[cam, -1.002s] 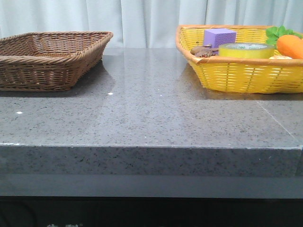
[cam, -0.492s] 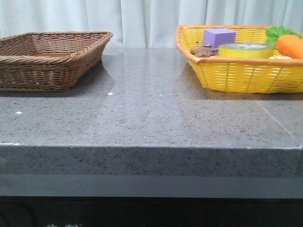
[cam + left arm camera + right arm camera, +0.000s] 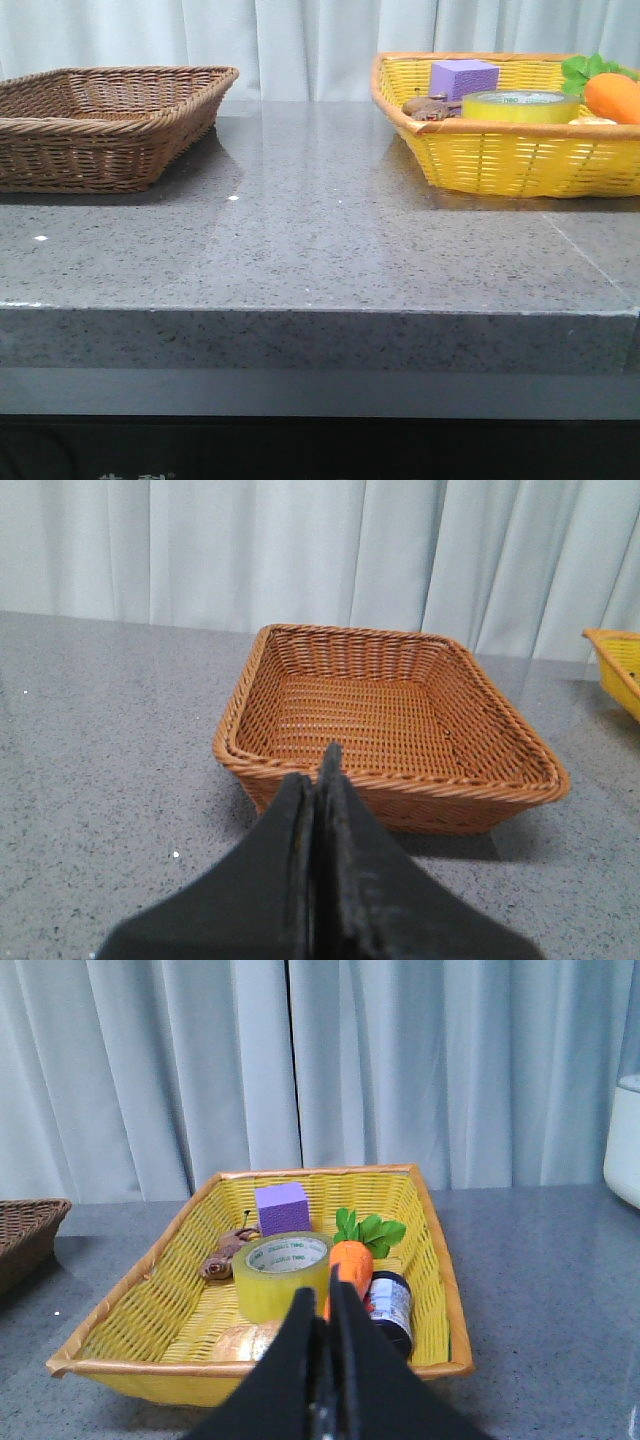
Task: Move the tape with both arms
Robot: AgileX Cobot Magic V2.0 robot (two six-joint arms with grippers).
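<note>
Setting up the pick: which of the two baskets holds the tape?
The yellow basket on the robot's right holds the tape, alongside a purple cube and toy carrot. The brown basket looks empty.

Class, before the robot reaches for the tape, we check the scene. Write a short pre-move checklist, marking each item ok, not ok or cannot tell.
1. Tape lies flat in the yellow basket, top unobstructed: ok.
2. Right hand open for grasping: not ok, shut.
3. Left hand open to receive: not ok, shut.
4. Brown basket has room inside: ok.
5. Carrot toy apart from the tape: cannot tell.
</note>
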